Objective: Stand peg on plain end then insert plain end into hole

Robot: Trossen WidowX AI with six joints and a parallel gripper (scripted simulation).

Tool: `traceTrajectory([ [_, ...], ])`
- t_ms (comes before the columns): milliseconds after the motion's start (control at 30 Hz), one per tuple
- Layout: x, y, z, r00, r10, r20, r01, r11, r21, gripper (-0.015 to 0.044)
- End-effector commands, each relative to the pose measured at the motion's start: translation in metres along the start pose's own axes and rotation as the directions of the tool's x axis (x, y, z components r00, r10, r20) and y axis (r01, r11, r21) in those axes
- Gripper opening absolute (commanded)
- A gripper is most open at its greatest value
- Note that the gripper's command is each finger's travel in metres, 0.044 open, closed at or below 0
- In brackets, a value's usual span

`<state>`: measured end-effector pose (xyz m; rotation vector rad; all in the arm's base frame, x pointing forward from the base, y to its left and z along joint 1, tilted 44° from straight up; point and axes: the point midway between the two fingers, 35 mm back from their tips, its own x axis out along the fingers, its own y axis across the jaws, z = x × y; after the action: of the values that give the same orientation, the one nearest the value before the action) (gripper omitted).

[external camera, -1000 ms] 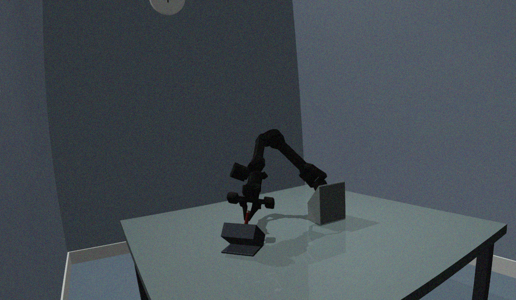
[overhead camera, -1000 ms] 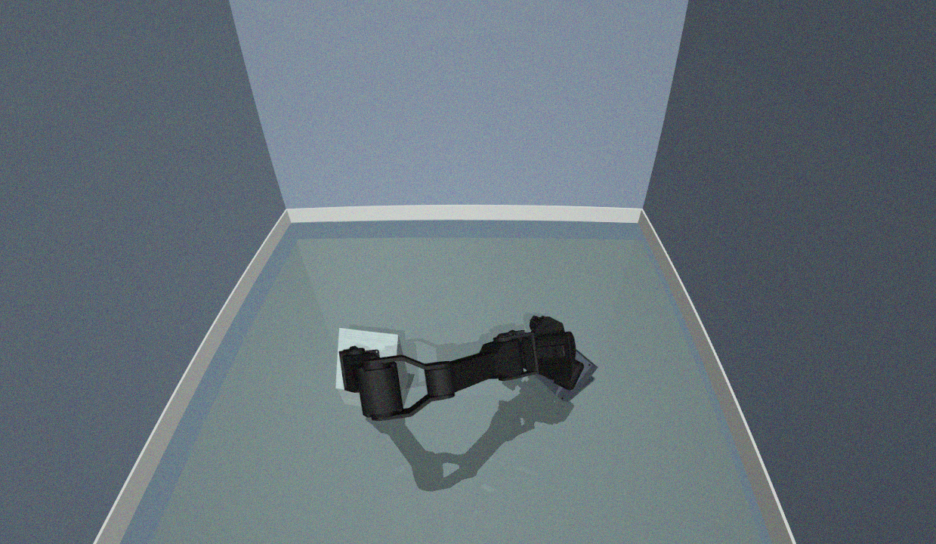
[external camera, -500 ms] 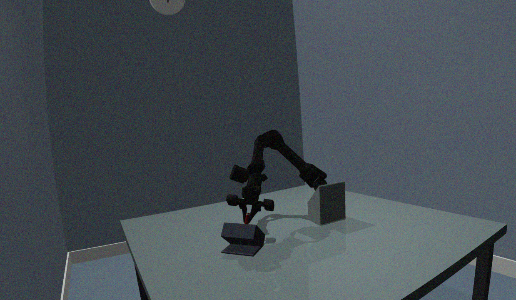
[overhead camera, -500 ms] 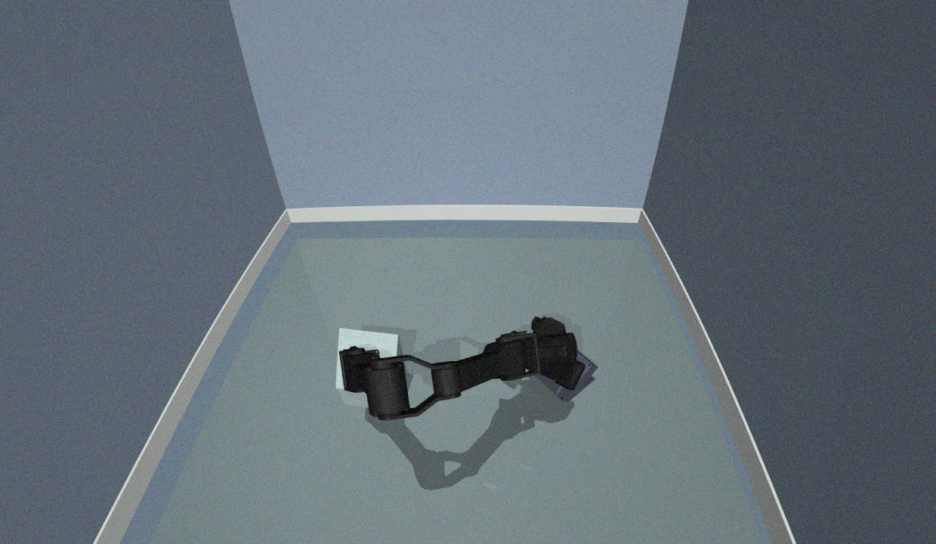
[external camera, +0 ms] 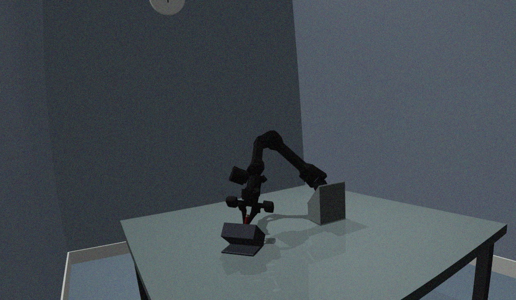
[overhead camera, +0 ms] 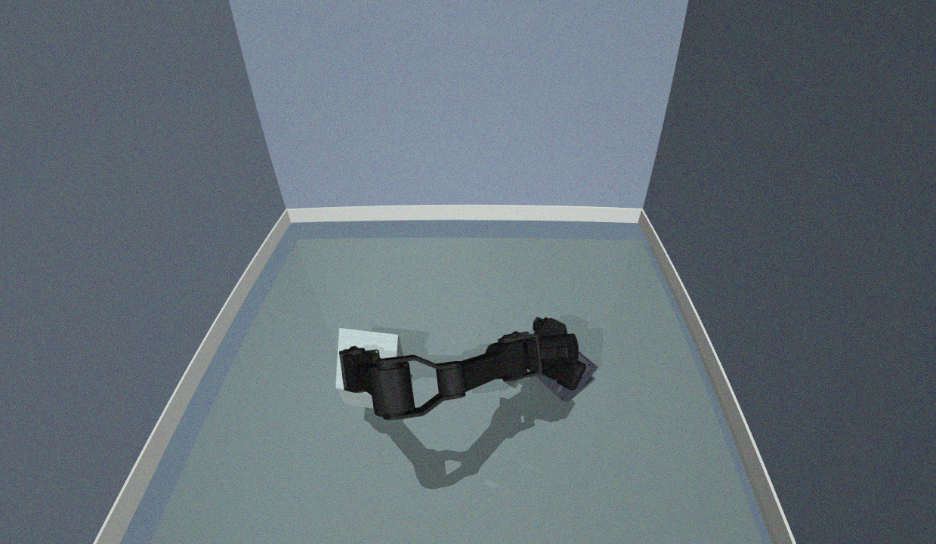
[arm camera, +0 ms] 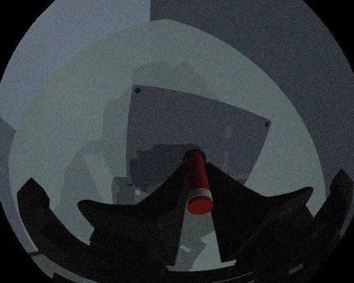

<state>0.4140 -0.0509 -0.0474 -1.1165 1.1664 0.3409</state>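
The red peg (external camera: 246, 219) (arm camera: 197, 177) has its white-banded end toward the wrist camera. My gripper (external camera: 246, 222) (arm camera: 196, 168) is shut on the peg below the band. The peg's plain end is at the hole (arm camera: 194, 150) in the face of the dark sloped panel (overhead camera: 565, 394) (external camera: 239, 231) (arm camera: 177, 118), and the dark rim shows around it. The end looks to be inside the hole; how deep it sits is hidden. The fingertips are close above the panel face. In the top view the arm hides the peg and the hole.
A pale wedge-shaped block (overhead camera: 367, 338) (external camera: 332, 203) stands by the arm's base. A small grey block (external camera: 269, 241) (arm camera: 123, 190) lies on the table (external camera: 382, 238) close beside the panel. Dark screw-like dots mark the panel's corners.
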Motion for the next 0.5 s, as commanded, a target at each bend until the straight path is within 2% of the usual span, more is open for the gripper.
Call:
traceTrajectory([
  [0,0.0005,-0.0019,0.0018,1.0,-0.003,0.007,0.003,1.0,-0.001,0.0],
  [300,0.0004,-0.0002,0.0001,1.0,0.0,0.0,0.0,1.0,0.0,0.0],
  [467,0.0004,-0.0002,0.0001,1.0,0.0,0.0,0.0,1.0,0.0,0.0131],
])
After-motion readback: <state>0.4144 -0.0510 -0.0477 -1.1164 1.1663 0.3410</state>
